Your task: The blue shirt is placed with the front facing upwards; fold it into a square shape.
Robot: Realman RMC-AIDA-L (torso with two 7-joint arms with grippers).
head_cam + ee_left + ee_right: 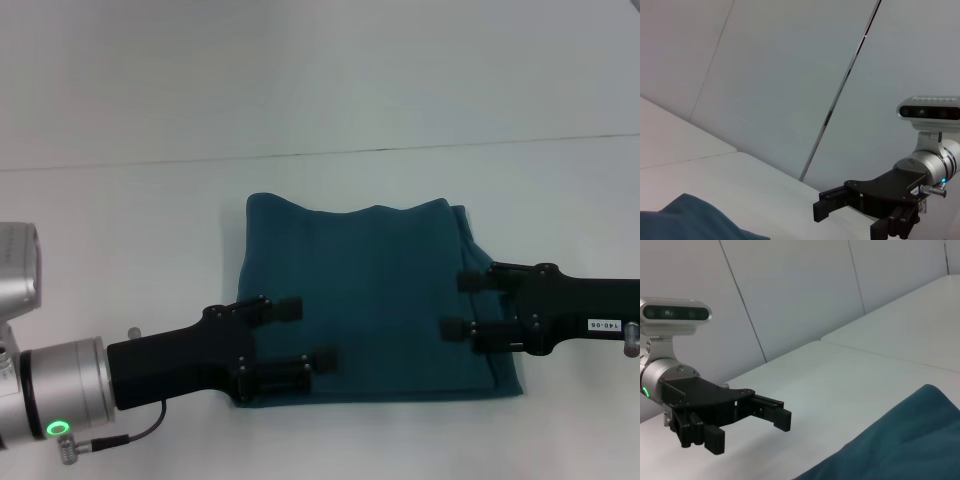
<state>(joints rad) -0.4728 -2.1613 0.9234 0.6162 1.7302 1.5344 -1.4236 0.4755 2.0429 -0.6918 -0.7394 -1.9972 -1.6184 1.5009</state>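
Observation:
The blue shirt [370, 300] lies folded into a rough square on the white table [120, 230], with no lettering showing. My left gripper [318, 333] is over the shirt's near left part, open, with nothing between its fingers. My right gripper [451, 305] is over the shirt's right edge, also open and empty. The left wrist view shows a corner of the shirt [685, 220] and the right gripper [845, 212] farther off. In the right wrist view the shirt [900, 445] fills the lower corner, and the left gripper [752, 427] hangs above the table.
A seam [400, 148] runs across the table behind the shirt. Bare white table surrounds the shirt on all sides. Pale wall panels [790, 75] stand behind the table.

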